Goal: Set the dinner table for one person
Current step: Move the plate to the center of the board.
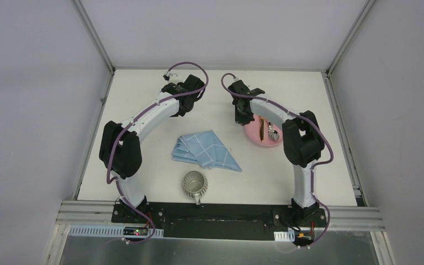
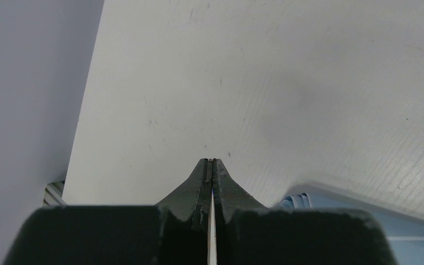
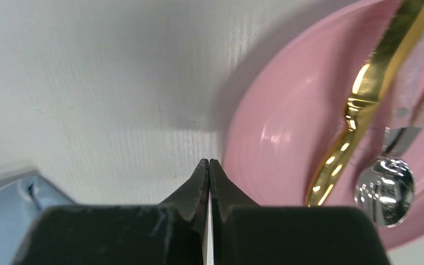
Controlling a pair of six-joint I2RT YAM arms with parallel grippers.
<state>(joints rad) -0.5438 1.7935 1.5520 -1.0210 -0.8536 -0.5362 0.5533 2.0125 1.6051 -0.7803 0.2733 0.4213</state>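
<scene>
The matte off-white table [image 1: 287, 182], flat and rail-edged, lies under both arms; the left gripper [image 2: 210, 161] hovers over its bare far-left area, dark tapered fingers pressed together on nothing. At centre lies a folded light-blue cloth [image 1: 205, 150] with a white grid, and a ribbed grey mug [image 1: 194, 184] stands nearer the bases. The right gripper [image 3: 209, 162], likewise closed and empty, sits just beside a glossy pink plate [image 3: 276, 143] holding a gold utensil [image 3: 359, 105] and a polished spoon [image 3: 385, 190].
</scene>
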